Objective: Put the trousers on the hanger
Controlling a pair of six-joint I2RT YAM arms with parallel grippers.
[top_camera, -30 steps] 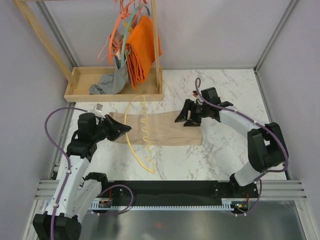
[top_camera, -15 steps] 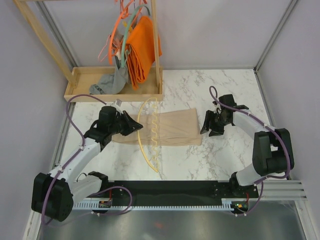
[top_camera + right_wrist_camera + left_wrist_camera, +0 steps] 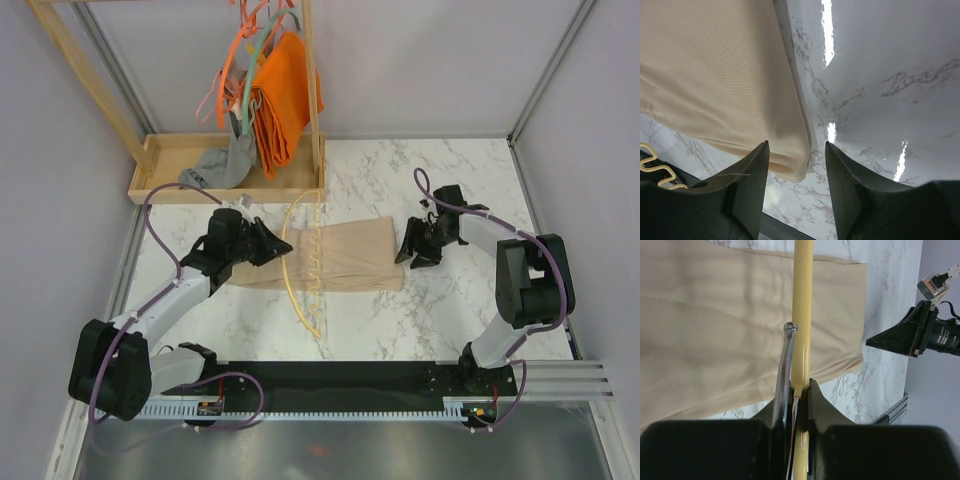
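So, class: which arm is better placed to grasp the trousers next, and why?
Right. The right gripper hovers open at the trousers' free end, with the fabric's corner between its jaws in the wrist view. The left gripper is occupied, shut on the hanger.

A white, grey-veined marble desk filled the cell, bright glare streaking it in the right wrist view. Plain pale lilac walls closed three sides, with thin metal posts at the corners. A light wooden rack rose from a shallow wooden tray at far left.
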